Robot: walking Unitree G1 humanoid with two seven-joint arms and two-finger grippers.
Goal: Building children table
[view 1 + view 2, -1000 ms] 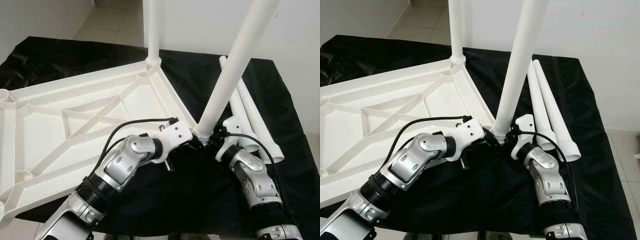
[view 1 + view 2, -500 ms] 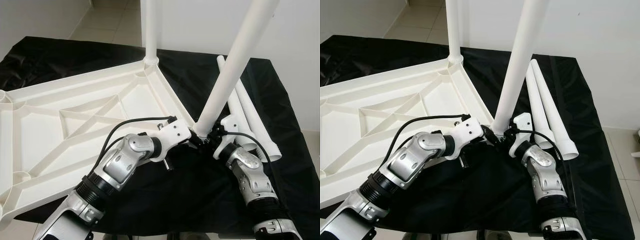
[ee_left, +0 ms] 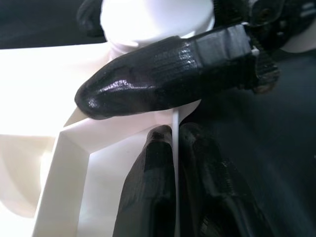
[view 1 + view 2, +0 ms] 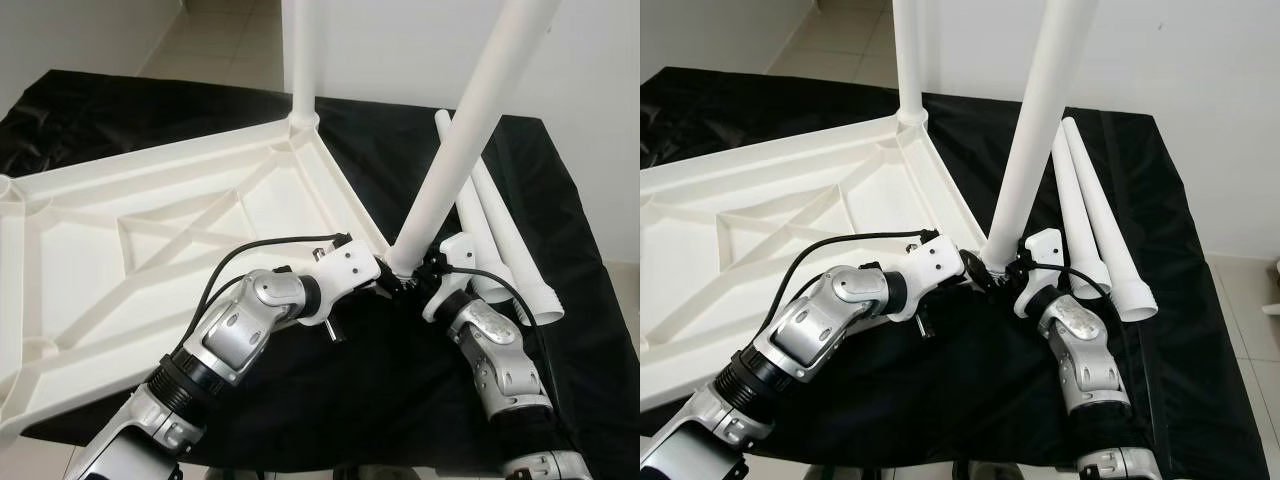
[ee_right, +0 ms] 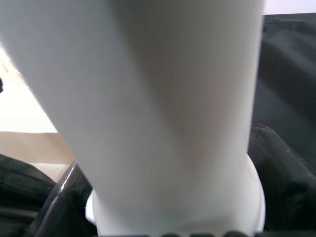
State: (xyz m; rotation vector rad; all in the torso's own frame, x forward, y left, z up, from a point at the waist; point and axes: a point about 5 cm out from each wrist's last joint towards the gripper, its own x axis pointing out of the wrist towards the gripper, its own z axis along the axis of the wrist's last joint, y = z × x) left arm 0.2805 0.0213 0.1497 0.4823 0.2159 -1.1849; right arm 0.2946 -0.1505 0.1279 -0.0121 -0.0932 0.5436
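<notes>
White plastic tabletop [image 4: 150, 240] lies upside down on black cloth [image 4: 560, 200]. At its near corner, left gripper [image 4: 385, 283] pinches the rim; right gripper [image 4: 418, 281] clasps the tilted leg [image 4: 465, 140], top cut off.

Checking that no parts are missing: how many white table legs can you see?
4. One stands upright in the tabletop's far corner, one leans at the near corner between both grippers, two lie loose on the black cloth.

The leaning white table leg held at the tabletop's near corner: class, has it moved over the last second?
Cannot tell. The leaning leg sits much as before beside the loose legs on the black cloth; slight shifts match camera motion.
</notes>
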